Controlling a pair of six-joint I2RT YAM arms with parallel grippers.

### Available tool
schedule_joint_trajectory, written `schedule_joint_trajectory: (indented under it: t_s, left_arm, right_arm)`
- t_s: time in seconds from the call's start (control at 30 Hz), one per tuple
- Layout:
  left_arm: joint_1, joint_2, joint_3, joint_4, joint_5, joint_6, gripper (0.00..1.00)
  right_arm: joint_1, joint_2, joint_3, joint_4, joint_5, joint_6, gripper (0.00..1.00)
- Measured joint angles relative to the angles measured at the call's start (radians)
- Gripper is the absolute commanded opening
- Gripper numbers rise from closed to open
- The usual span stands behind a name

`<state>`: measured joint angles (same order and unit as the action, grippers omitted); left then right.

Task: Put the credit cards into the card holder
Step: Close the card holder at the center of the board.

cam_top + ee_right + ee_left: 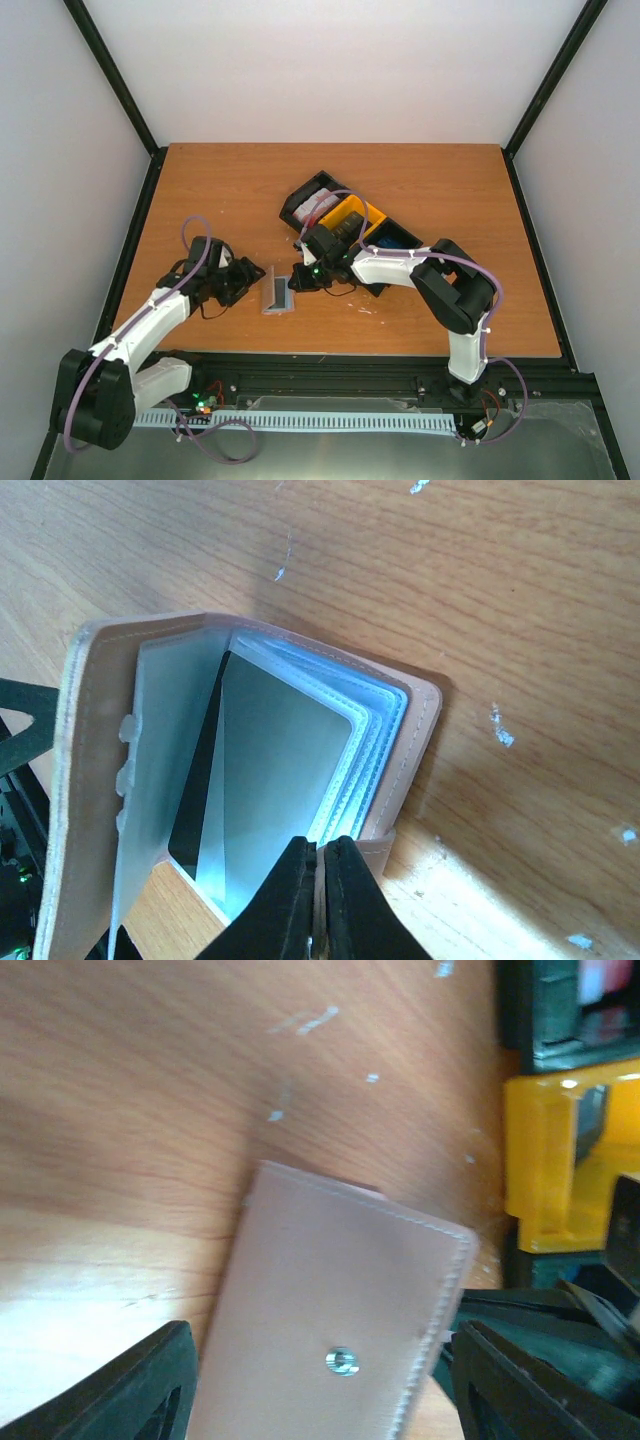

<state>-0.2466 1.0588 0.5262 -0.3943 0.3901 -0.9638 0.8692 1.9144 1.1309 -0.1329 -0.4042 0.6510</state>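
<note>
Left pincer (320, 1375) wide astride the card holder (330, 1260); right pincer (318, 880) pinched shut at its pockets; the holder is clamped, not loose on the counter (120, 1110).

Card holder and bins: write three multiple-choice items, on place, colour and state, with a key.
1. The card holder sits: A in a bin; B between the left gripper and the right gripper; C at the table's far edge.
2. The middle bin of the three is: A green; B white; C yellow.
3. The card holder is: A open; B snapped shut; C torn in two.
Key: 1 B, both flank it in the top view; 2 C, its walls are yellow; 3 A, its clear pockets show in the right wrist view.
</note>
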Motion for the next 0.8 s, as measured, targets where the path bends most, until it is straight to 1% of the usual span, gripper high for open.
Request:
schedule_joint_trajectory:
  t_s: [0.1,0.2,0.43,0.63,0.7,0.8]
  left_arm:
    - [0.000,-0.012,-0.003,-0.055,-0.055,-0.010,0.74]
    - [0.000,0.003,-0.020,-0.058,-0.056,-0.012,0.73]
    - [0.000,0.124,-0.082,0.029,0.097,0.029,0.69]
    - [0.000,0.117,-0.111,0.076,0.156,0.049,0.59]
    - [0.000,0.117,-0.120,0.085,0.164,0.050,0.54]
    - [0.000,0.127,-0.124,0.092,0.165,0.047,0.50]
  right_arm:
    - [0.000,0.000,0.000,-0.002,0.000,0.000,0.06]
    - [0.000,0.000,0.002,-0.006,0.000,0.000,0.07]
    - [0.000,0.000,0.014,-0.014,0.007,0.000,0.07]
    - [0.000,0.000,0.021,-0.017,0.006,-0.001,0.07]
    - [0.000,0.000,0.021,-0.017,0.000,-0.003,0.07]
    - [0.000,0.000,0.020,-0.010,-0.016,-0.007,0.08]
